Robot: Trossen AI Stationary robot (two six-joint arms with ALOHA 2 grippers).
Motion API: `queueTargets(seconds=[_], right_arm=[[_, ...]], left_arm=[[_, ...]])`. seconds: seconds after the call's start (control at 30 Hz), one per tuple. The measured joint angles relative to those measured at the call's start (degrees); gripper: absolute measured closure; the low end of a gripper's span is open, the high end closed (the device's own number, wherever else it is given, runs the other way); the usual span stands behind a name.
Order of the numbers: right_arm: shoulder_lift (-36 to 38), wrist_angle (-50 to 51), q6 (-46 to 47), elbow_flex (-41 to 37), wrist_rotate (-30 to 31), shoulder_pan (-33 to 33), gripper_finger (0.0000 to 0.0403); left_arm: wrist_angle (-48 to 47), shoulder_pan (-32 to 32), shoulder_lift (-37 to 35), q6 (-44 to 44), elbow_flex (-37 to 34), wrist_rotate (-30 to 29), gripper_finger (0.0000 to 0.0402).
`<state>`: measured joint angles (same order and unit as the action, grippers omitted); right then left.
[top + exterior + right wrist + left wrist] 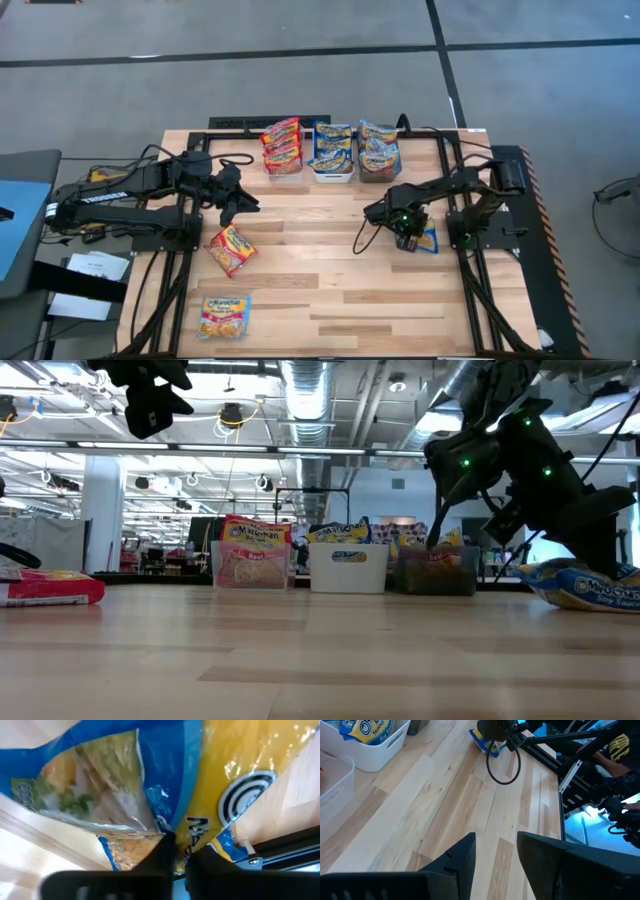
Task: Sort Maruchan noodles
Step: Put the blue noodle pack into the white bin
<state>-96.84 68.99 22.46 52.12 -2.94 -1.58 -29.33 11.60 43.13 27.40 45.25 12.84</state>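
Maruchan noodles, small flat crinkly plastic ramen packets, are being sorted by colour, and the step in hand looks like a pickup. The right gripper (181,851) is down in the table's right half, its two dark fingers nearly together and pinching the rim of a blue and yellow packet (165,780). In the right wrist view the wrapper fills the picture, glossy and creased, with a noodle picture and a round logo on the yellow half. The high view shows this same packet (428,241) lying flat on the pale wooden table (330,260), partly under the gripper.

Farther out, the left gripper (228,198) hovers above the table's left half, fingers spread and holding nothing. Near it lies a red and orange packet (230,249), tilted, and nearer the front edge a second orange packet with blue trim (223,315), both flat on the wood.

Along the far edge stand three small rectangular bins in a row: a clear bin (283,150) of red packets, a white bin (333,155) of blue and yellow ones, and a dark grey bin (379,157) also filled.

The next move probably calls for lifting the pinched packet clear and carrying it to the white bin. Being thin and slippery, the wrapper could slide from so narrow a hold.
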Motion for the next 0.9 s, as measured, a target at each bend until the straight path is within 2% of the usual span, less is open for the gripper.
queueTargets(seconds=[0.1, 0.37, 0.73, 0.9], right_arm=[[0.0, 0.0, 0.0, 0.0, 0.0, 0.0, 0.0391], [0.6, 1.6, 1.8, 1.6, 1.2, 2.0, 0.0398], [0.6, 3.4, 4.6, 12.5, 8.9, 6.8, 0.0399], [0.6, 2.8, 3.5, 18.2, 14.9, 6.6, 0.0399]], left_arm=[[0.0, 0.0, 0.0, 0.0, 0.0, 0.0, 0.0271], [0.0, 0.0, 0.0, 0.0, 0.0, -0.1, 0.0271], [0.0, 0.0, 0.0, 0.3, 0.0, -1.7, 0.0271], [0.0, 0.0, 0.0, 0.3, 0.0, -1.7, 0.0271]])
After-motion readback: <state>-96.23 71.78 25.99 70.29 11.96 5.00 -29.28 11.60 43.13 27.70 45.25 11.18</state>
